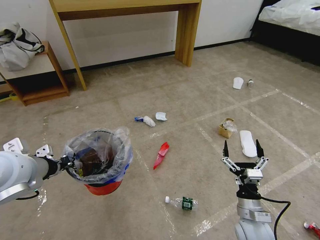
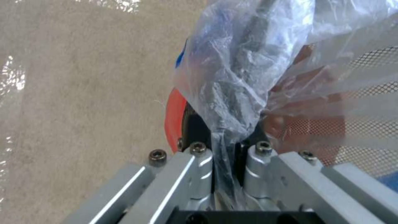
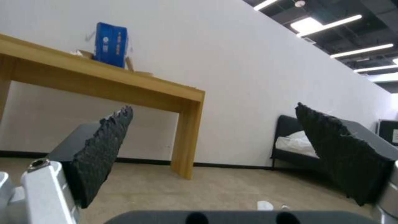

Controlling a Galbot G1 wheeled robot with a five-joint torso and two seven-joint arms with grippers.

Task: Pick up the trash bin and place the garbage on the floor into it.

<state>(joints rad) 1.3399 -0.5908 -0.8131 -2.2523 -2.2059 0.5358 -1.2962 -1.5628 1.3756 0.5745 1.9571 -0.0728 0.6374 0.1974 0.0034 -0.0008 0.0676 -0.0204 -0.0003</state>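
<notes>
Holding, head view: the left end effector (image 1: 68, 162) is clamped on the near rim of the trash bin (image 1: 100, 160) and carries it clear of the floor (image 1: 186, 96).
Bin contents, head view: dark and brown items already lie inside the clear liner; the pick-up step looks done.
Litter left, head view: a red wrapper (image 1: 161, 154) lies just beside the bin, a green-labelled bottle (image 1: 182, 202) lies nearer the robot, and white crumpled papers (image 1: 149, 120) lie farther off toward the wall.
More litter, head view: a brown paper bag (image 1: 226, 128) and a white slipper (image 1: 248, 142) lie just beyond the right end effector (image 1: 242, 149); a second slipper (image 1: 238, 82) and a small bottle (image 1: 250, 83) lie near the bed (image 1: 293, 15); a crushed red can (image 1: 312, 228) lies at the right edge.
Right arm, head view: it hangs over the floor with jaws spread wide, empty.
Progress: most of the garbage appears still to be gathered.
Surroundings, head view: a wooden tabletop (image 1: 126, 5) on legs and a low shelf (image 1: 36, 68) with a grey bag (image 1: 16, 45) stand against the wall, well apart from the litter; nothing blocks the nearest pieces.
Left wrist view: the fingers (image 2: 199, 174) are pinched shut on the liner (image 2: 244, 62) and the bin's dark rim.
Right wrist view: the black pads (image 3: 104, 149) stand well apart with nothing between them; a blue box (image 3: 110, 44) sits on the tabletop.
</notes>
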